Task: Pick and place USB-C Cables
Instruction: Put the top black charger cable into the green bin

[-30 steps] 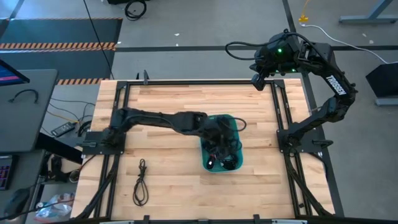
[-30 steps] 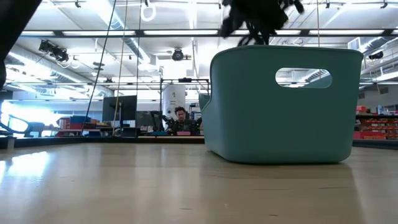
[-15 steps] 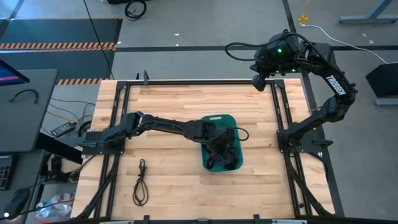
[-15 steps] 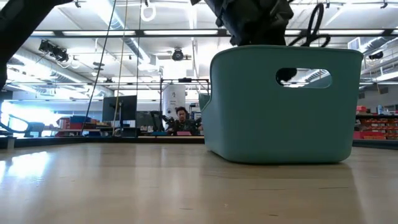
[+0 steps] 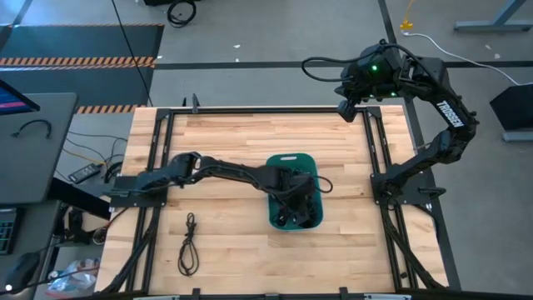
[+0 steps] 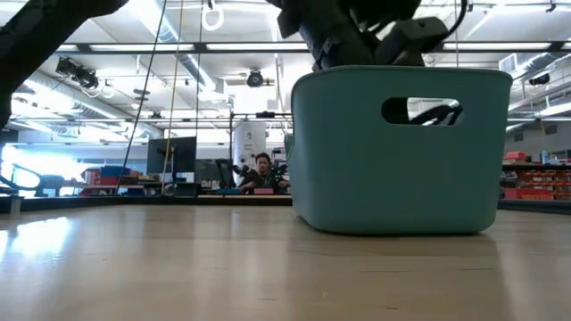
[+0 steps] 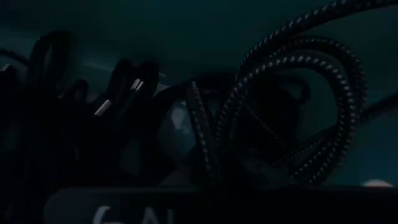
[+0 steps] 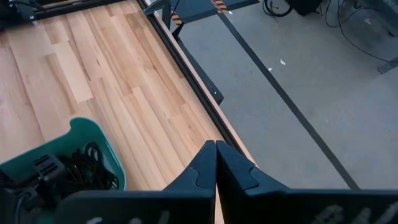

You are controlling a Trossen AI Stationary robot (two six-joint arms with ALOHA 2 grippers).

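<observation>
Left gripper (image 5: pixel 297 190) sits down in the tub (image 5: pixel 275 218) among the cables (image 5: pixel 301 215). Its fingers stand nearly shut; the wrist feed is dark, only braided loops (image 7: pixel 292 118) right ahead. One cable (image 5: pixel 189 244) lies on the table (image 5: pixel 225 133), well apart from the fingers. Right gripper (image 8: pixel 215 148), fingers pressed together, holds nothing over the table's far corner.

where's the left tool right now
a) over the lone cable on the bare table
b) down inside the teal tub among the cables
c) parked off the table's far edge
b: in the high view the left tool reaches into the teal tub, and its wrist view shows braided USB-C cables right against it.
</observation>
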